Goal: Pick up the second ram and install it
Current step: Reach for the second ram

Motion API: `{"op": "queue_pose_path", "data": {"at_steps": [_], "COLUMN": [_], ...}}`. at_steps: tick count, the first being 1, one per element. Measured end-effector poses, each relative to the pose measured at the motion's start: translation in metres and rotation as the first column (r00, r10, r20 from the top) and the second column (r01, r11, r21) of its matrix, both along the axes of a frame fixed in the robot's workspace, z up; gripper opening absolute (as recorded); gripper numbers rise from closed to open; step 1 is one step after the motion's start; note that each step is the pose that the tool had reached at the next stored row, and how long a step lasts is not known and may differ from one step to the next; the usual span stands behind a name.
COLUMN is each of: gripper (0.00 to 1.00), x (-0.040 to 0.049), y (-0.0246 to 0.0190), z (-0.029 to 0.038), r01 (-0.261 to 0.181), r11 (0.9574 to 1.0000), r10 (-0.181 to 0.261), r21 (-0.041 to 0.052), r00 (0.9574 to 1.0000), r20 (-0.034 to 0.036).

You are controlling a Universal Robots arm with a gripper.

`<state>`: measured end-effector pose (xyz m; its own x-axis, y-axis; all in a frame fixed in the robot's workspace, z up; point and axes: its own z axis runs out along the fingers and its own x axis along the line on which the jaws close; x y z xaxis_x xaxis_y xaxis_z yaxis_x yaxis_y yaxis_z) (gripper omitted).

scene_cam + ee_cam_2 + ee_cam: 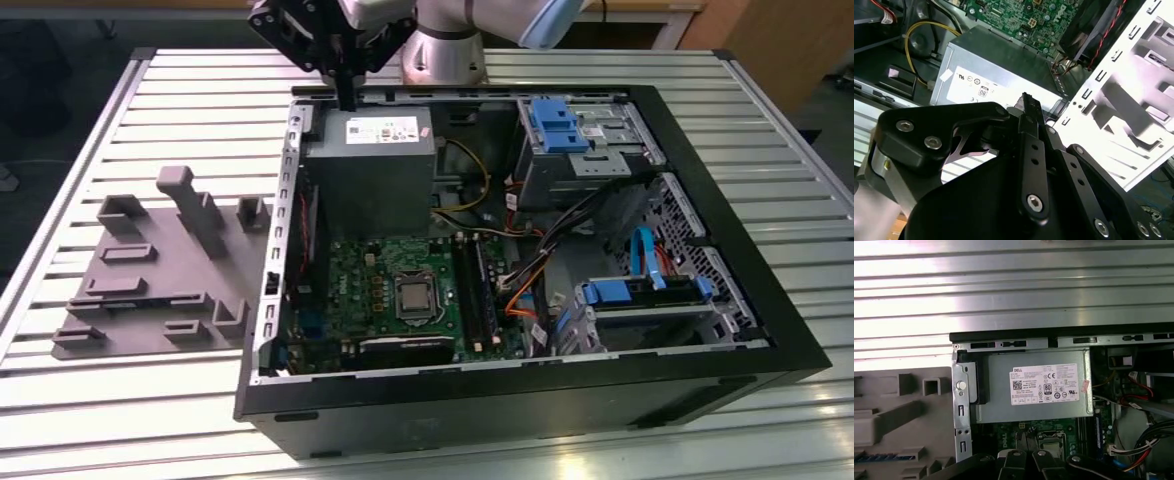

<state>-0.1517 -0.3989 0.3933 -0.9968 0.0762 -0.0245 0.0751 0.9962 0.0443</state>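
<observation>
My gripper (pixel 348 98) hangs above the far edge of the open computer case (pixel 534 400), over the grey power supply (pixel 367 165). In the second wrist view its fingers (pixel 1026 107) are pressed together, shut, and I see nothing between them. On the grey moulded tray (pixel 147 290) at the exterior view's left, a long thin stick with a row of small chips, apparently the second ram (pixel 884 457), lies flat in a slot, well away from the gripper. The motherboard (pixel 387 280) shows its long dark memory slots (pixel 474 290) beside the processor socket.
The case stands on a slatted metal table (pixel 134 400). Inside are orange and blue cables (pixel 527 290), blue drive bays (pixel 641 295) and a yellow cable (pixel 467 170). Upright blocks rise from the tray (pixel 904 415). The arm's base (pixel 447 50) stands behind the case.
</observation>
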Motion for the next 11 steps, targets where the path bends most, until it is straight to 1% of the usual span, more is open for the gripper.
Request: {"op": "queue_pose_path", "data": {"at_steps": [11], "gripper": [0.11], "x": [-0.0071], "y": [0.0000], "z": [0.0000], "r01": [0.000], "r11": [1.0000], "r10": [0.000], "r21": [0.0000], "r00": [1.0000], "r20": [0.0000]}}
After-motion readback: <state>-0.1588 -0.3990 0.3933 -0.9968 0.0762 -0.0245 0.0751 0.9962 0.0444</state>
